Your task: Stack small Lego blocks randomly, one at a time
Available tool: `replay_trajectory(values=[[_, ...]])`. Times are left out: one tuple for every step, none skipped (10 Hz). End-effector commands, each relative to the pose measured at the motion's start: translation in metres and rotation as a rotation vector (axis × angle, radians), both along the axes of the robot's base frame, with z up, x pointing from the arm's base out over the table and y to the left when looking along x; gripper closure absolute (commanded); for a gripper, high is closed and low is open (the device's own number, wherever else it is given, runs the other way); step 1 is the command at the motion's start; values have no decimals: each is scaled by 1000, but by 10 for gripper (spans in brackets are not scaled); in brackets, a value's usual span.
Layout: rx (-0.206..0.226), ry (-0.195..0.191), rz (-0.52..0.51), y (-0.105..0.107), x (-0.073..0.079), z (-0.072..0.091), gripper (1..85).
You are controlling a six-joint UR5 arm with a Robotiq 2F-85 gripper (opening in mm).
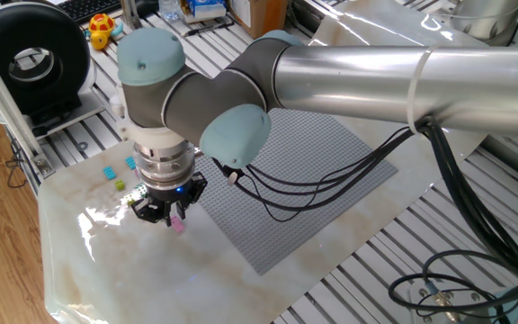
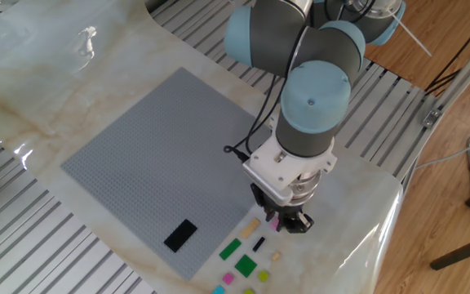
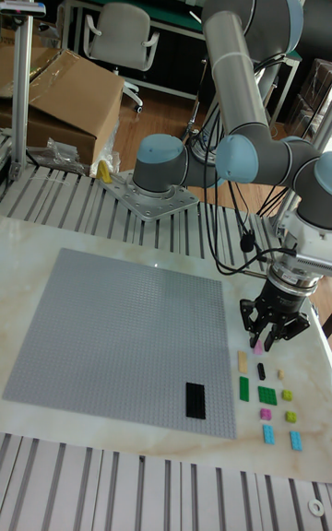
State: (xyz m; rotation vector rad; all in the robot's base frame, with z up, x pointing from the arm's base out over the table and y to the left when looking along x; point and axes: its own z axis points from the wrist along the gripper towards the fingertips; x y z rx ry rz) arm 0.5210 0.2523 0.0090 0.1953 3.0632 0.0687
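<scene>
My gripper (image 1: 168, 216) (image 2: 285, 221) (image 3: 267, 337) hangs low over the marble slab, just off the grey baseplate (image 2: 153, 155). Its fingers are closed around a small pink Lego block (image 1: 178, 224) (image 2: 274, 223) (image 3: 258, 345), which sits at or just above the slab. Beside it lie loose small blocks: a tan one (image 2: 251, 226), a tiny black one (image 2: 259, 243), green ones (image 2: 231, 249) (image 2: 245, 265), another pink (image 3: 266, 414), yellow-green (image 3: 287, 395) and cyan (image 3: 296, 440) (image 1: 109, 171). A black block (image 2: 180, 234) (image 3: 195, 399) is on the baseplate's near corner.
The arm's elbow and cables (image 1: 313, 193) hang over the baseplate. A black reel (image 1: 34, 63) and a keyboard stand past the slab's edge. The slab (image 2: 357, 245) ends close to the loose blocks, with slotted aluminium rails around it.
</scene>
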Motion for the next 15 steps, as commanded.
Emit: replay_trajectory(values=[[16,-5,-6,3,0,-1,557],[16,-8,-5,3,1,-2,557],[16,-9,-3,3,1,-2,560],[18,-11,-2,3,1,-3,560],[18,-11,0,3,0,-3,560],[16,-11,3,3,0,-3,560],[12,-14,7,2,0,-4,563],[10,-19,15,0,1,-5,567],[-22,-38,30,-8,5,-6,723],[-63,-33,41,-18,3,-5,817],[-59,-28,38,-16,1,-3,843],[-61,-23,37,-14,-2,0,843],[-61,6,28,-10,-10,11,843],[-45,10,34,-9,-11,21,843],[-13,15,45,-8,-12,28,843]])
